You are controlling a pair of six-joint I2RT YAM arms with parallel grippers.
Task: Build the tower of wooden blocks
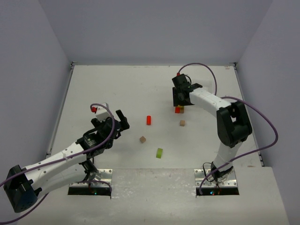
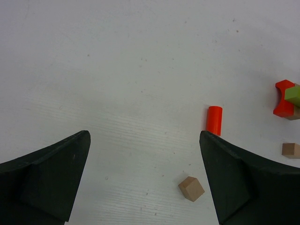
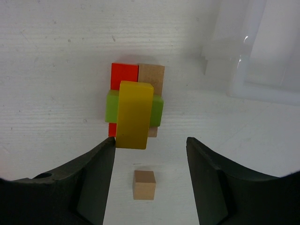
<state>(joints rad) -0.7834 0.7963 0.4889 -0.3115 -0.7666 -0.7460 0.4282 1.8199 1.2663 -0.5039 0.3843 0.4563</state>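
While left claw (image 2: 144, 137) and right claw (image 3: 150, 141) gape, yellow bar (image 3: 134, 115) caps green block (image 3: 158, 111), red cylinder (image 2: 214, 120) apart.

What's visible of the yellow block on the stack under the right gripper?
The yellow block is a plain rectangular bar with a matte, painted-wood look and no marks. It lies flat as the topmost piece, crossways over a lime green block, which sits over a red block and a brown block. Its near end overhangs the green one. The right gripper is open around it. One finger looks close to its near corner, but contact is unclear.
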